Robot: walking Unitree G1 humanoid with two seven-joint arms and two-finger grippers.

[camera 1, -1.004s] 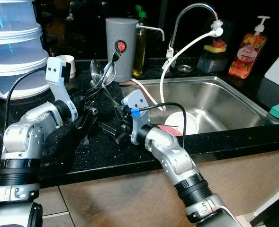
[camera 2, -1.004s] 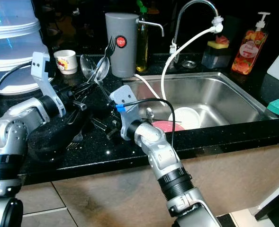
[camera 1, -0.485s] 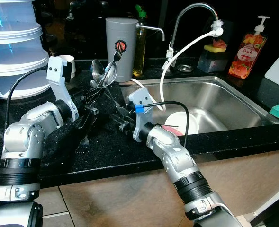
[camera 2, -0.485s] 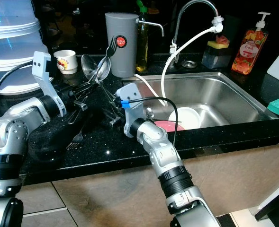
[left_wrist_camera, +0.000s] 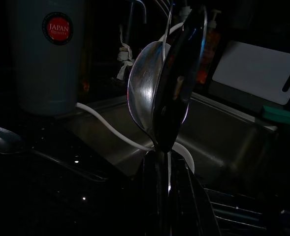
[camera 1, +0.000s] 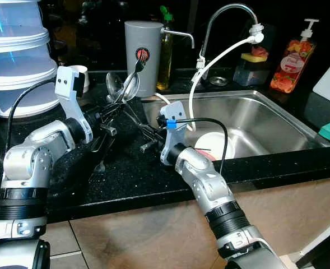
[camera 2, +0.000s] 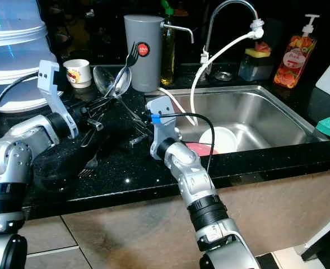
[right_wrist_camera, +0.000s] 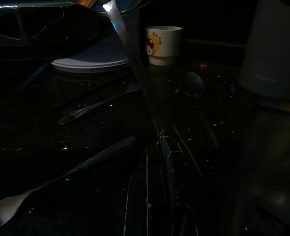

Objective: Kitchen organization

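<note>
The right claw [camera 1: 147, 133] has moved nearer the sink [camera 1: 277, 120].

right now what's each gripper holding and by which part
Left gripper holds a bunch of spoons and a fork by their handles. Right gripper pinches one utensil's handle end.

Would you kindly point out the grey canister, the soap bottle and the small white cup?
grey canister [camera 1: 140, 39], left eye view, upper body above the red label.
soap bottle [camera 1: 290, 64], left eye view, middle of the orange body.
small white cup [camera 2: 77, 73], right eye view, side wall.

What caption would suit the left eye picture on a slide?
A humanoid robot's left gripper holds a bunch of spoons and a fork over a black counter beside a steel sink.
</note>
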